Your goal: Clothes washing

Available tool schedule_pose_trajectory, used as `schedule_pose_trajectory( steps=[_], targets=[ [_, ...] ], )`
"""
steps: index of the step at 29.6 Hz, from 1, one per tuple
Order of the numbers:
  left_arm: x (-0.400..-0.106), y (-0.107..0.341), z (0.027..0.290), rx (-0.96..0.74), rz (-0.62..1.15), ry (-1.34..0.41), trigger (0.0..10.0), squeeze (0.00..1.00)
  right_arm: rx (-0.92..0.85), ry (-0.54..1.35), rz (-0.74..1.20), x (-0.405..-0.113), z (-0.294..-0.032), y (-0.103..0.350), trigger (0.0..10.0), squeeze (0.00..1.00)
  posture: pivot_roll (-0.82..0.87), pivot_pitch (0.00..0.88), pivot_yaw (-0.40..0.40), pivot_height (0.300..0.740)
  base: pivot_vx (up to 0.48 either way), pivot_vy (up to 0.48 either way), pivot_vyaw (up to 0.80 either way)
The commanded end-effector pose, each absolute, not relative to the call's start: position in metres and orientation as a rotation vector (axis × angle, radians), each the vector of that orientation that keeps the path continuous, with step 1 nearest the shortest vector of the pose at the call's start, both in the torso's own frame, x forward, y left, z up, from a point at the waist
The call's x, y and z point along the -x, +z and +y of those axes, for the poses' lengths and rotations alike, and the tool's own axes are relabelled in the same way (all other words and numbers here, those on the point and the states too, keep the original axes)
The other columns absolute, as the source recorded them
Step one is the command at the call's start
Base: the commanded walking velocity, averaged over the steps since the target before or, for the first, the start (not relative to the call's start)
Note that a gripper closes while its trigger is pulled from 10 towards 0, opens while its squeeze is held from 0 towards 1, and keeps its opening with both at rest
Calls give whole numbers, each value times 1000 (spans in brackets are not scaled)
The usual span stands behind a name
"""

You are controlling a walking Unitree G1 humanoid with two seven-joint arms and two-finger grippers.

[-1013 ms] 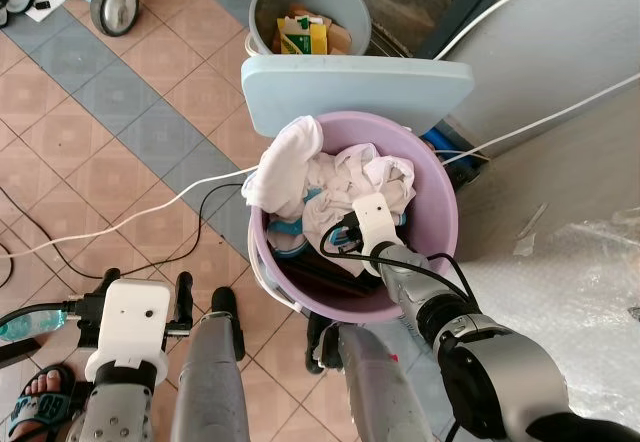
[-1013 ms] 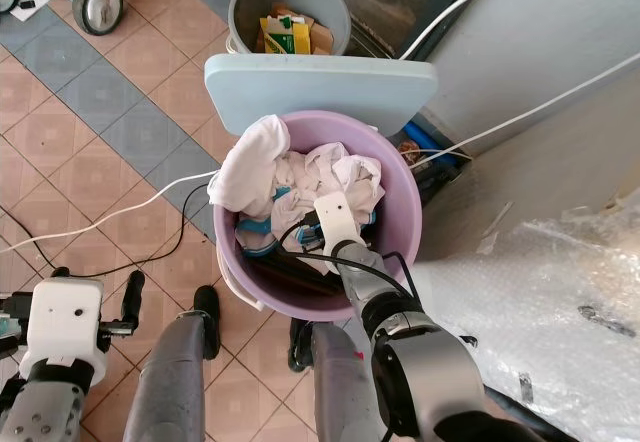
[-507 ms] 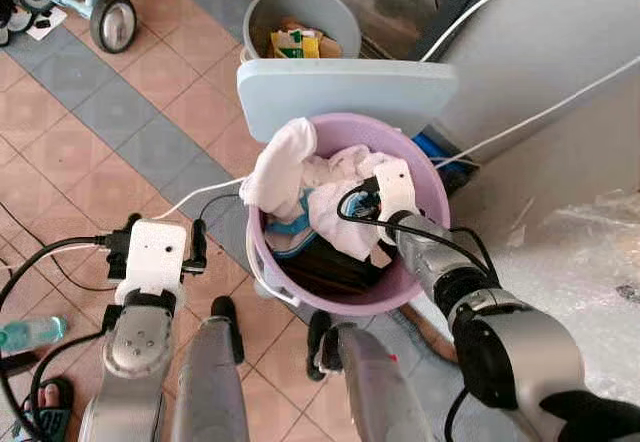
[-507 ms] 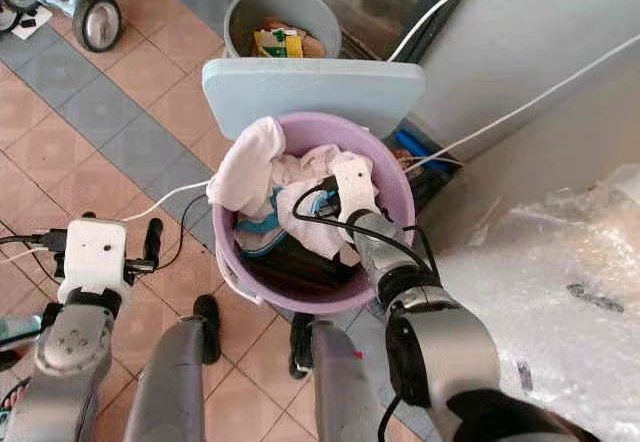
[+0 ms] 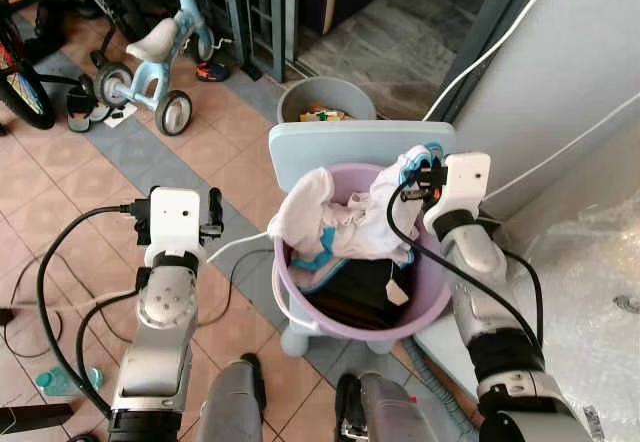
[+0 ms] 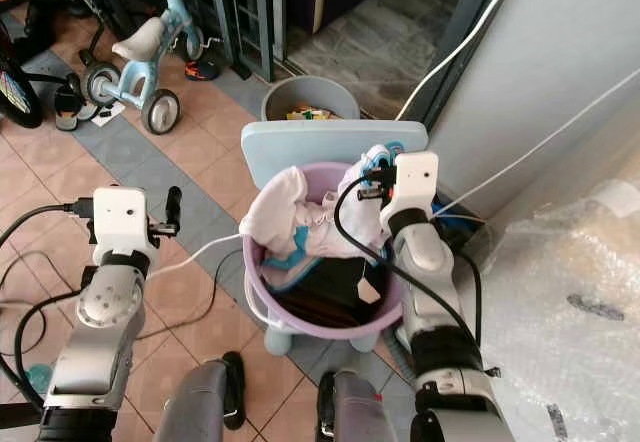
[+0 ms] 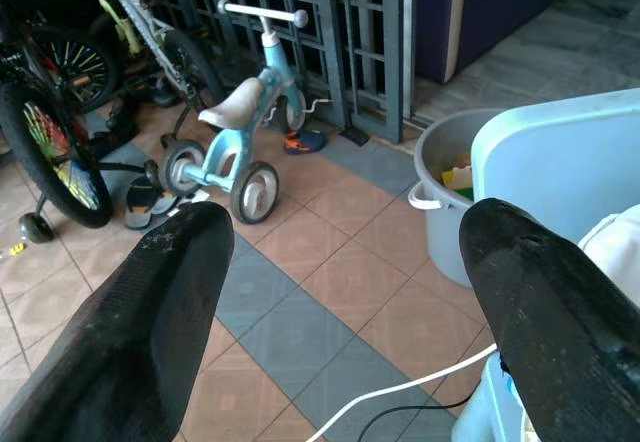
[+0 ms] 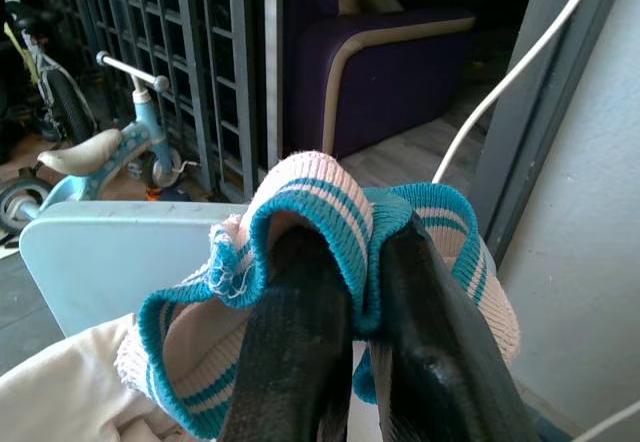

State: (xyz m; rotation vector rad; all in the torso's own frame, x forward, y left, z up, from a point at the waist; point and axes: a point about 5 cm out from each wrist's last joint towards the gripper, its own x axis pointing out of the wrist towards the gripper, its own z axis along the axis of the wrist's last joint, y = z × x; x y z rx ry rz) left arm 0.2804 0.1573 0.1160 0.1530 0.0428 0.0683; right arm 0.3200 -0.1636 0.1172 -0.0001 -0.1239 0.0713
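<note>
Purple plastic formed the laundry basin (image 5: 425, 297), which stood on a small chair with a pale blue backrest behind its far rim. The right gripper (image 5: 425, 174) was raised above that far rim, its jaws pressed together on the teal-striped ribbed cuff (image 8: 330, 217) of a white garment (image 5: 375, 227), whose body hung from the grip down into the basin. A second white garment (image 5: 300, 207) was draped over the basin's left rim, and dark clothing (image 5: 365, 287) lay at the bottom.

The left gripper (image 7: 340, 292) was held out over the floor to the left of the basin, jaws spread and holding nothing.

The cloth appeared light, soft and limp; it would probably trail and swing as it was lifted (the ribbed cuff, being thicker and less slippery than the body fabric, offered the surer hold). A risk was that the hanging part might catch on its neighbours and drag them out with it.

Room was tight on the far side, where the blue backrest and a grey bin (image 5: 325, 112) stood close, and on the right, where a grey wall (image 5: 570, 72) with white cables (image 5: 555, 132) rose beside the arm. Open floor lay to the left, before a child's tricycle (image 5: 165, 62).
</note>
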Motion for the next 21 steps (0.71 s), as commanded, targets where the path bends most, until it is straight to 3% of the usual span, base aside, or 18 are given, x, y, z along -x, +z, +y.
schedule_pose_trajectory(
  steps=[1,3,6,12,21],
  targets=[
    [-283,113,149,-134,48,26,10000,0,0,59,-170,-317,-162,129,3216,0,-13,0,-8,740,0,0,0],
    [-292,116,140,-151,29,-4,10000,0,54,106,-198,-316,-158,137,10000,0,-32,0,25,740,0,0,0],
    [-295,120,135,-165,9,-26,10000,0,108,144,-225,-319,-159,150,10000,0,-46,0,44,740,0,0,0],
    [-295,116,138,-204,-11,-32,10000,0,234,131,-279,-318,-176,175,10000,0,-59,0,52,740,0,0,-720],
    [-299,116,142,-190,-33,21,10000,0,142,-97,-260,-300,-166,167,10000,0,-19,0,4,740,0,0,-717]
  ],
)
